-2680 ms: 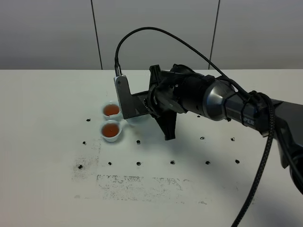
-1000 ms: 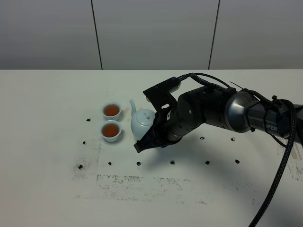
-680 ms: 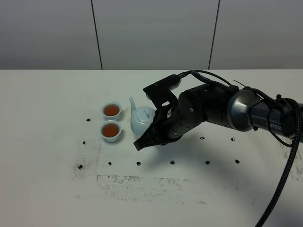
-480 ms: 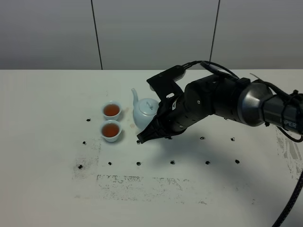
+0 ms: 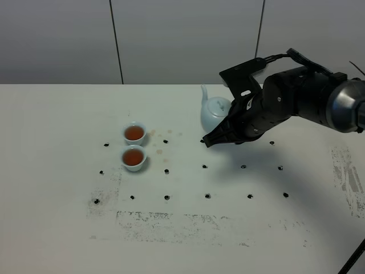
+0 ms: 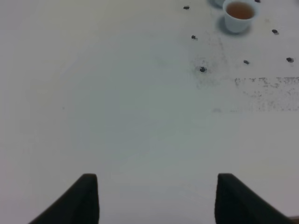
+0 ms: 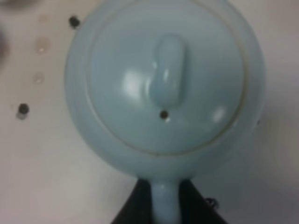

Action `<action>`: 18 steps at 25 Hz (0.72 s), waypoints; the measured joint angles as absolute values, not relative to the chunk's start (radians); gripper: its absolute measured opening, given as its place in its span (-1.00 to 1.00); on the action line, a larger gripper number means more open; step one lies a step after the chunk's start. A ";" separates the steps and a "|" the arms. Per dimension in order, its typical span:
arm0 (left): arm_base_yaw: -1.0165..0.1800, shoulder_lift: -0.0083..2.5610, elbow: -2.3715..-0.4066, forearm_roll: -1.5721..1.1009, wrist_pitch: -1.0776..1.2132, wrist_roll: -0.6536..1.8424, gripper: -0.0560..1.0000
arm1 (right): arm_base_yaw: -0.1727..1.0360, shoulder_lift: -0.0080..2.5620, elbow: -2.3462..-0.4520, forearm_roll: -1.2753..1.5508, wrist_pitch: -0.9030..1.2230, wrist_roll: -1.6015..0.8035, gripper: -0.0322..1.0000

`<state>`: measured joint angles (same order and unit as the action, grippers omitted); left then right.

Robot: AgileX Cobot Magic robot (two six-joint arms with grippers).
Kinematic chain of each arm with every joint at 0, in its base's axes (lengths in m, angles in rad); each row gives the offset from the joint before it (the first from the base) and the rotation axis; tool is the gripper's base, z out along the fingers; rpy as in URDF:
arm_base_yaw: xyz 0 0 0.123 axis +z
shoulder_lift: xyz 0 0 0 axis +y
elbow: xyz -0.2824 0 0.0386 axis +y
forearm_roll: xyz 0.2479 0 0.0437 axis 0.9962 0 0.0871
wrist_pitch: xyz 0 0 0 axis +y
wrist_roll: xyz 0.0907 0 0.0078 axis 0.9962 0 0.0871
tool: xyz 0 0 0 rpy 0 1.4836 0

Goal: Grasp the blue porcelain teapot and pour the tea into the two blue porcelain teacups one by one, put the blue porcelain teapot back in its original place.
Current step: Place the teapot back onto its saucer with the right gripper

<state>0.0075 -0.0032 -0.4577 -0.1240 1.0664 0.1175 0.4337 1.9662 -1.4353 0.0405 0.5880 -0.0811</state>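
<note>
The high camera looks down from the front on the whole white table (image 5: pixel 57 240), with the grey wall behind. The left wrist camera sits behind its jaws and looks forward and down over the table (image 6: pixel 117 116) from some height; ahead of the jaws it shows two cups, the farther one cut off by the top edge, which the high view also shows (image 5: pixel 133 157). The right wrist camera is very near, looking past its jaws at the teapot (image 7: pixel 163 88), seen also from the high camera (image 5: pixel 215 112).
</note>
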 joint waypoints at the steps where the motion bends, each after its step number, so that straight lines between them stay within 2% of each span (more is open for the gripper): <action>1: 0.008 -0.003 -0.458 -0.124 1.066 0.117 0.08 | 0.423 1.966 -1.435 0.038 0.586 -0.081 -0.87; 7: 0.008 -0.003 -0.458 -0.124 1.066 0.117 0.08 | 0.352 1.986 -1.435 0.034 0.568 -0.074 -0.87; 18: 0.008 -0.003 -0.458 -0.124 1.066 0.117 0.08 | 0.313 2.083 -1.435 0.015 0.540 -0.063 -0.87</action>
<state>0.0075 -0.0032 -0.4577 -0.1240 1.0664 0.1166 0.3134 2.0832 -1.4353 0.0146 0.5401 -0.0625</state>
